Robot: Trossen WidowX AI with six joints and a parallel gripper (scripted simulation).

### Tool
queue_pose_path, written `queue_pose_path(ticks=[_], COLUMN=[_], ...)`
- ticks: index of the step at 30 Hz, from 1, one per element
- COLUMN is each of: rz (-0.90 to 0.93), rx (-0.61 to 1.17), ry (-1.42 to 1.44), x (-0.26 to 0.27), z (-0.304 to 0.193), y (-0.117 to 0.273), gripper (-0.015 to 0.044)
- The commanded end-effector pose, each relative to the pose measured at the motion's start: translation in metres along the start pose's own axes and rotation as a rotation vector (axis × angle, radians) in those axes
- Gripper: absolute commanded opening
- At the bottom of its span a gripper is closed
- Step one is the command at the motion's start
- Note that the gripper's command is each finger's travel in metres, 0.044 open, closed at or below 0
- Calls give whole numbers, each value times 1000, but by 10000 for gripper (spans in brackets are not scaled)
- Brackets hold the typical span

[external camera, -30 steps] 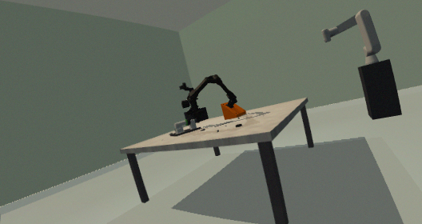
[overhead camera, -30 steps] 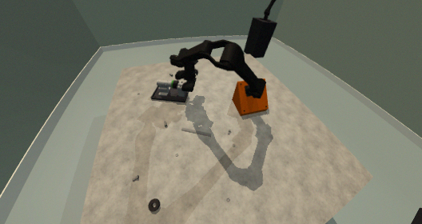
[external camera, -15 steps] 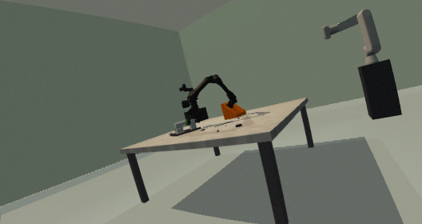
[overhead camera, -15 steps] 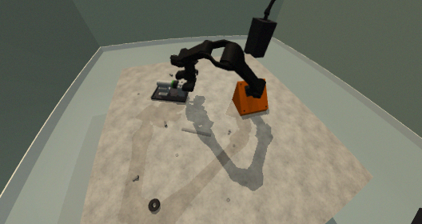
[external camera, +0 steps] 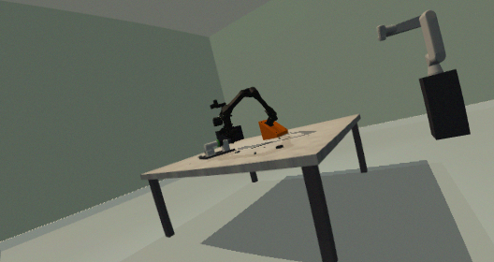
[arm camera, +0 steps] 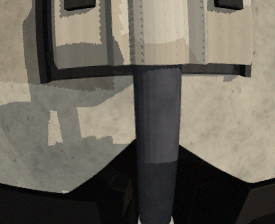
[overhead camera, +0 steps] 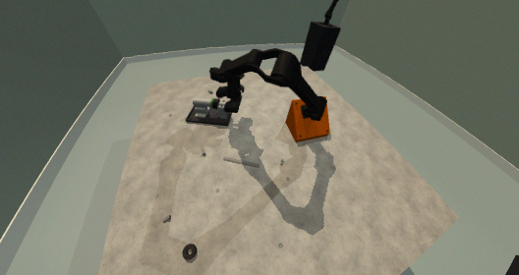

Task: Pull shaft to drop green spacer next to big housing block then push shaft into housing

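The fixture's dark base plate [overhead camera: 207,122] [arm camera: 88,73] lies on the table with pale blocks on it. A pale block [arm camera: 163,25] surrounds the dark blue-grey shaft [arm camera: 159,110], which sticks out toward me in the wrist view. The green spacer [overhead camera: 212,102] [external camera: 218,142] shows as a small green patch at shaft height, beside a pale cylindrical part [overhead camera: 200,102]. Its exact gap to the housing is too small to tell. My gripper [arm camera: 150,145] is shut on the shaft's outer end, beyond the base plate's edge. Other spacers are hidden or too small to make out.
My orange base mount [overhead camera: 310,125] [external camera: 272,130] stands right of the fixture. A grey rod [overhead camera: 241,162], a dark ring [overhead camera: 193,251] and several small fasteners lie on the table [overhead camera: 344,203] [external camera: 281,162]. Black pedestals [overhead camera: 320,46] [external camera: 444,105] with other arms stand beyond it.
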State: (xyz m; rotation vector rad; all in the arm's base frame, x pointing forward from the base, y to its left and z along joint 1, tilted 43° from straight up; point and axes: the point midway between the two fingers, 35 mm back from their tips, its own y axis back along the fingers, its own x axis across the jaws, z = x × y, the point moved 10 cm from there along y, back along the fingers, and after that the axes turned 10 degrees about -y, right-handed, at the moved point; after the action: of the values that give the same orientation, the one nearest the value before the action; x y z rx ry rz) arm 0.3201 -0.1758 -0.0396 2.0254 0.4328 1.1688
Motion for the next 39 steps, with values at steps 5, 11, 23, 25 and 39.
queue_pose_path(ticks=[5,11,23,25,39], rz=[0,0,0,0,0], rx=[3,3,4,4,4], ry=[2,2,2,2,2], x=[0,0,-1,-1,-1], z=[-2,-2,-4,-4,-6], y=[0,0,0,0,0], gripper=[0,0,0,0,0])
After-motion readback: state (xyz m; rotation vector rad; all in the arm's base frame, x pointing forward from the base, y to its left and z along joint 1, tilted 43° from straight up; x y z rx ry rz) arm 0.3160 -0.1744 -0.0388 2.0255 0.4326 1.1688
